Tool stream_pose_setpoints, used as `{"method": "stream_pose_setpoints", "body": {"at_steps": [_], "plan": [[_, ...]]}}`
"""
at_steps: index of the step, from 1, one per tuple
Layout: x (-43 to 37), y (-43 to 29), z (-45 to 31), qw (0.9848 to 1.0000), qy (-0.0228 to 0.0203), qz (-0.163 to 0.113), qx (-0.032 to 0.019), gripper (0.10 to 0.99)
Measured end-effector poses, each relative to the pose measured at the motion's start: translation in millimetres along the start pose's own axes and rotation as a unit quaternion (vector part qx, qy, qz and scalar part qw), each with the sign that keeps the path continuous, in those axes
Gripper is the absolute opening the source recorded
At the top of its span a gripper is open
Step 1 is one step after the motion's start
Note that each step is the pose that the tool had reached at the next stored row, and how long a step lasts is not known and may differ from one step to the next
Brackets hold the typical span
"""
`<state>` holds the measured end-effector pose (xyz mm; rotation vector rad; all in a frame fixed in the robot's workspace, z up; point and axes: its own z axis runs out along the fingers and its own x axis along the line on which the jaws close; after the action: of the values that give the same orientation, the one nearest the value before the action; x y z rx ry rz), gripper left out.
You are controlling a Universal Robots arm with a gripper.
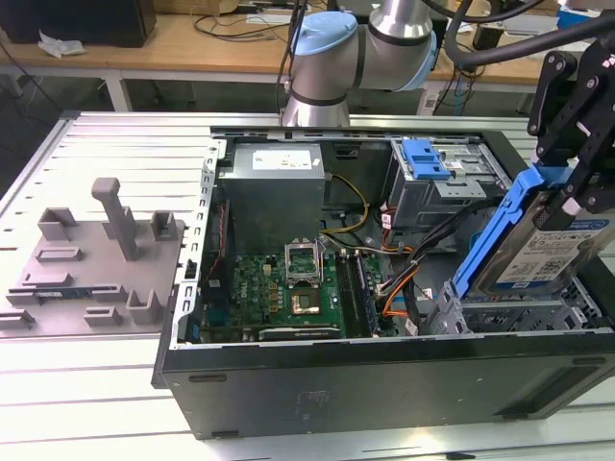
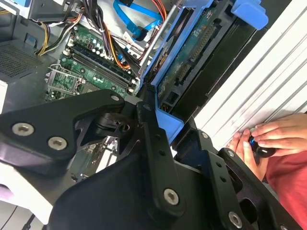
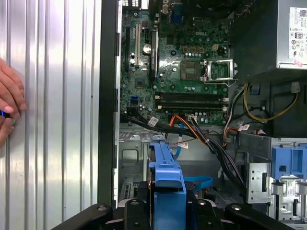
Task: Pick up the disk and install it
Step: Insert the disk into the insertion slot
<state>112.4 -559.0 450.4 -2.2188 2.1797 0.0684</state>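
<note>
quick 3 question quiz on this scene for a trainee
1. True or false: the gripper is shut on the disk.
2. Over the open computer case, the disk is: A lying flat; B tilted up on edge; C released and loose.
3. In both wrist views, what shows over the ribbed metal table beside the case?

Key: 1 true. 2 B. 3 a person's hand.

arm: reaches over to the exterior view's right | gripper: pointing down, clamped on the disk at its upper end
</note>
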Motion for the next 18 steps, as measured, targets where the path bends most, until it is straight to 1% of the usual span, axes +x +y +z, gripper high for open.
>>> {"method": "stream_pose_setpoints", "body": {"at_steps": [8,18], "plan": [[0.4,-0.1,7.3,1.0,0.0,0.0,0.0,0.369],[2.3,-0.2,22.1,1.0,0.0,0.0,0.0,0.369]]}}
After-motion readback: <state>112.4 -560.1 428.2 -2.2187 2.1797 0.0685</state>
